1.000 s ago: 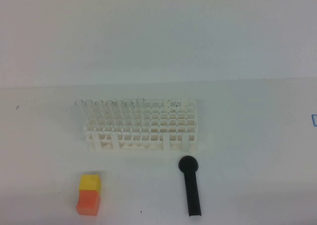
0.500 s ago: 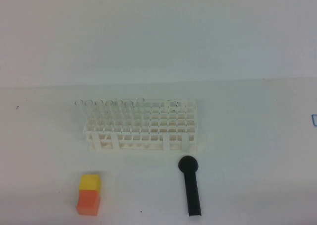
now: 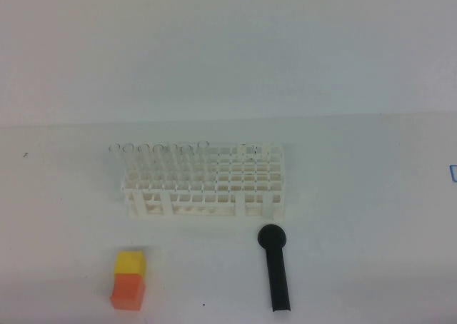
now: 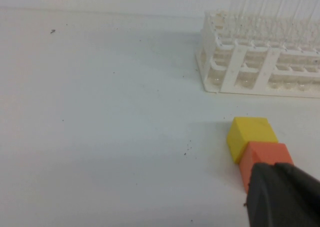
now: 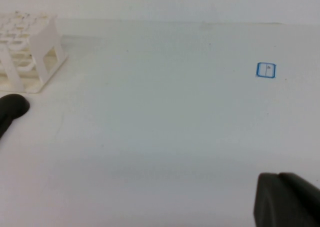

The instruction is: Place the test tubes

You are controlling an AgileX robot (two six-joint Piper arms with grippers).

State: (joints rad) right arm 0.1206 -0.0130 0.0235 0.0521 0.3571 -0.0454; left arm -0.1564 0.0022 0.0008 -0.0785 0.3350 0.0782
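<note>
Nearest: my left gripper (image 4: 285, 197), low beside the orange-yellow block (image 3: 128, 280); my right gripper (image 5: 287, 199), over the table (image 3: 371, 217), right side. Whether either is wide or narrow, I cannot tell. Then the black tool (image 3: 275, 270). Farthest: rack (image 3: 207, 188), test tubes (image 3: 157, 156) upright at its left. Nothing moved lately; I judge placing idle.

High overview; low wrist views sharing rack (image 3: 203, 188)

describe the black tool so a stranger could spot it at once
Find the white test tube rack; the left claw is by the yellow-orange block, the right claw over the table to the rack's right. The black tool lies in front of the rack's right end. It alone is long and black, with a round head.
</note>
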